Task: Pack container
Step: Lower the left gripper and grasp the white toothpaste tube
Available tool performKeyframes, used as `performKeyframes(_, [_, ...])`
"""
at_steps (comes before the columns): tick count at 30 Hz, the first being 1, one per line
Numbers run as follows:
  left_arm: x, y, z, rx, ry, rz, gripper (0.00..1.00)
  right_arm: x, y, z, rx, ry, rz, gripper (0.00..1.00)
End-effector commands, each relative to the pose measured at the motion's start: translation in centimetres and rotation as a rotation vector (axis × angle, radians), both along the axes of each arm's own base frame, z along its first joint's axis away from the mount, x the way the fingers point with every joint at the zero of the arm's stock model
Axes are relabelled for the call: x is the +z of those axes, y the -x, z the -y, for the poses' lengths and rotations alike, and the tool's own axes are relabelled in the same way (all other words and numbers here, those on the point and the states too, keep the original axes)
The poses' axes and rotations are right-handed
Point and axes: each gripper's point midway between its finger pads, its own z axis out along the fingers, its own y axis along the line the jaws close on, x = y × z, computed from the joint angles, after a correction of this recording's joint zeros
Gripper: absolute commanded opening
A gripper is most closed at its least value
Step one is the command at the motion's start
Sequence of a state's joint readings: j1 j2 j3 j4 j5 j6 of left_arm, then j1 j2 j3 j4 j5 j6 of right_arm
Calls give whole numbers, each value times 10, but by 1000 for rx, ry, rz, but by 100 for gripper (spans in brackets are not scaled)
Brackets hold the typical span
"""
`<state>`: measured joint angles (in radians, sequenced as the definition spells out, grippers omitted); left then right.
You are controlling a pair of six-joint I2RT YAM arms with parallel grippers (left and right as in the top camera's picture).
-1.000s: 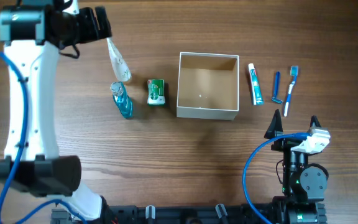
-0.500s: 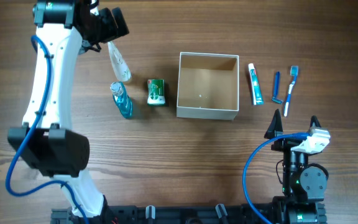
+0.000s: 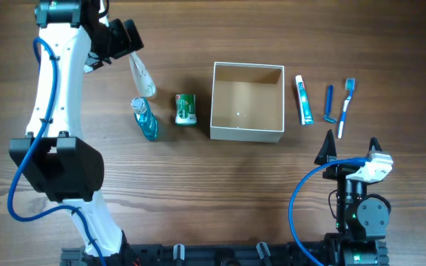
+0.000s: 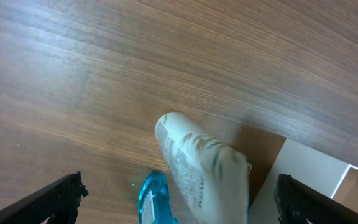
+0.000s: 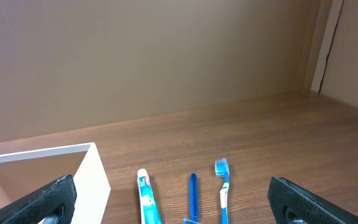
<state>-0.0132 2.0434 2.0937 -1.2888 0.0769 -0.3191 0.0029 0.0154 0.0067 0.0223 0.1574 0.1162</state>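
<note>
Container [image 3: 247, 134] sits open-topped at the middle of the table [image 3: 198, 185], white outside, brown inside, with nothing in it.

Left gripper [image 3: 117, 43] hangs over the far left part of the table, its jaws spread wide and holding nothing. It is high above the far end of a white tube [image 3: 141, 74]. In the left wrist view the tube [image 4: 197, 168] lies between the spread fingers [image 4: 61, 199], with a blue bottle [image 4: 154, 199] beside it. The container is well off to the right of these jaws. On the table the bottle [image 3: 146, 120] lies at the tube's near end and a green pack [image 3: 186, 108] between the tube and the container, the pack just beside the container's left wall.

Right gripper [image 3: 350, 149] is at the near right, jaws likewise spread wide and bare. The container lies ahead of it and to its left, apart from the jaws. In the right wrist view its corner [image 5: 92, 180] shows at the lower left, near the left finger [image 5: 48, 199]. Toothpaste [image 3: 304, 100], a small blue stick [image 3: 329, 103] and a toothbrush [image 3: 345, 107] lie in a row right of the container, ahead of these jaws.
</note>
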Motion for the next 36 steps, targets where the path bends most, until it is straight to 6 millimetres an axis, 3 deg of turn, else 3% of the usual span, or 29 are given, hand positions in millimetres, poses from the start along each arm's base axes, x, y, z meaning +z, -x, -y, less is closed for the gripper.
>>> performKeyframes(1, [5,-2,13,-62,7,20,100,2,1,0,3,-18,13,100])
performKeyframes(20, [-26,7,21,-66,13,-100,100,2,1,0,3,-17,13,100])
performKeyframes(25, [-25,9,34,-87,85,-105,100,2,1,0,3,-17,13,100])
performKeyframes(36, [-30,13,29,-83,60,-133,100,2,1,0,3,-17,13,100])
